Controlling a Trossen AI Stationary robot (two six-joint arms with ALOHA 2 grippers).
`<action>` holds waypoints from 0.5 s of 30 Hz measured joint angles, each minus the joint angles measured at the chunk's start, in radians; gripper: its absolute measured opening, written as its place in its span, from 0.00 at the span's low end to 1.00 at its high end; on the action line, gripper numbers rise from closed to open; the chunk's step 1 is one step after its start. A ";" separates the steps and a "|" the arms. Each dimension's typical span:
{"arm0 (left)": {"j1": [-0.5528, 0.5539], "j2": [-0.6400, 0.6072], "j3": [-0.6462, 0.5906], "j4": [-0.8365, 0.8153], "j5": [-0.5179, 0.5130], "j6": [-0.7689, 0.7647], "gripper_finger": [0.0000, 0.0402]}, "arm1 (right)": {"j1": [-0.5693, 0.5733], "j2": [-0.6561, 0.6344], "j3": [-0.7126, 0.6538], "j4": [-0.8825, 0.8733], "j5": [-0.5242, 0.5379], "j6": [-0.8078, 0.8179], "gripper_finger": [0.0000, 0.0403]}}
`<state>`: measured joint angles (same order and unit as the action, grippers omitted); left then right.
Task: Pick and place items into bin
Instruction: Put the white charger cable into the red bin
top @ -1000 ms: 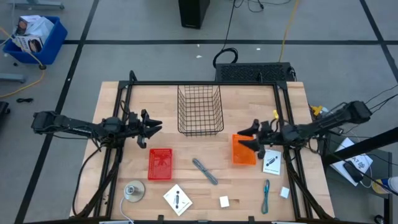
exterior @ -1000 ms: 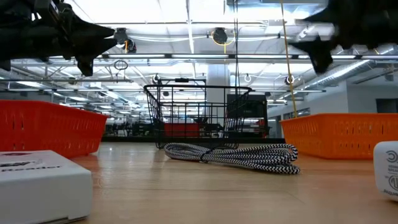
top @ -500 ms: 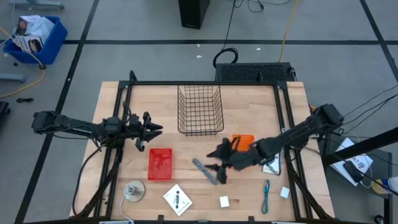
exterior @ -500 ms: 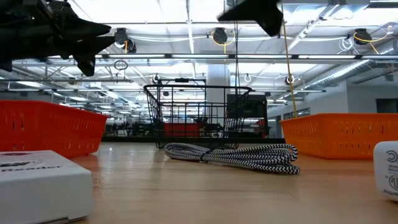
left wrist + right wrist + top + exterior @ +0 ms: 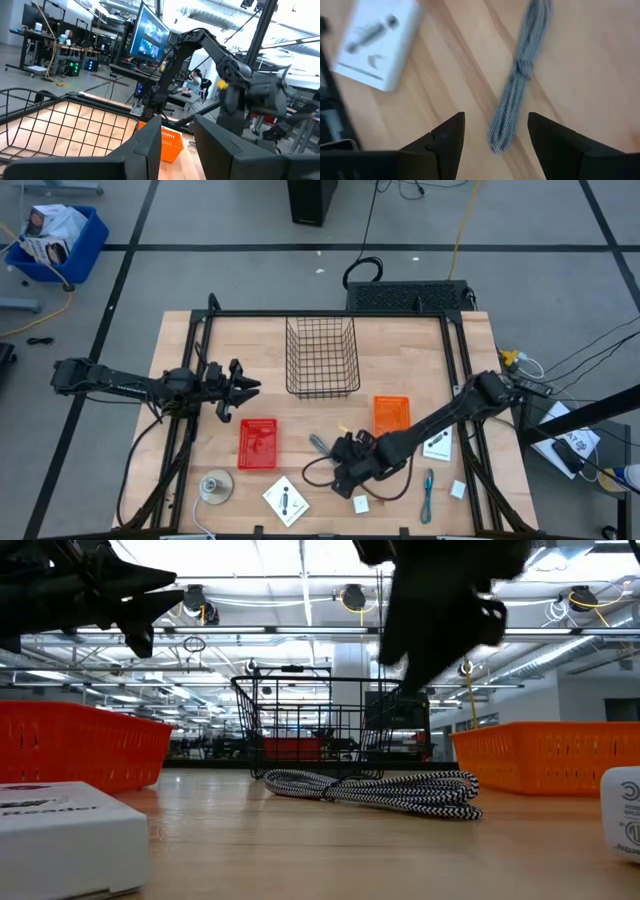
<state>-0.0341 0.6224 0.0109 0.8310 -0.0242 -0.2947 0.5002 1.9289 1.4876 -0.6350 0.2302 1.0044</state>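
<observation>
Now, at mid-left of the high view, the left gripper [image 5: 248, 388] waits open above the desk [image 5: 270, 355]. Lower centre, the right gripper [image 5: 340, 472] hangs open over the grey cord [image 5: 518, 82]. Slightly off-line, a finger could shove it aside; the bin [image 5: 321, 357] stands upper centre.

A round grey disc [image 5: 215, 486] lies on the wooden table [image 5: 400, 350], well to the left of the right claw [image 5: 345, 468]. A blue crate [image 5: 55, 242] sits on the floor, far off beyond the left claw [image 5: 247, 388].
</observation>
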 joint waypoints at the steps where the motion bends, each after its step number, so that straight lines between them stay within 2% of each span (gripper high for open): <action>1: 0.000 0.000 0.000 -0.001 0.000 0.000 0.29 | 0.001 0.013 0.000 -0.004 0.000 0.013 0.52; 15: 0.000 0.000 0.000 -0.005 -0.003 0.030 0.29 | -0.003 0.127 0.002 0.011 0.001 0.024 0.52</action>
<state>-0.0339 0.6224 0.0105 0.8261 -0.0277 -0.2646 0.4969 2.0558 1.4893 -0.6240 0.2315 1.0288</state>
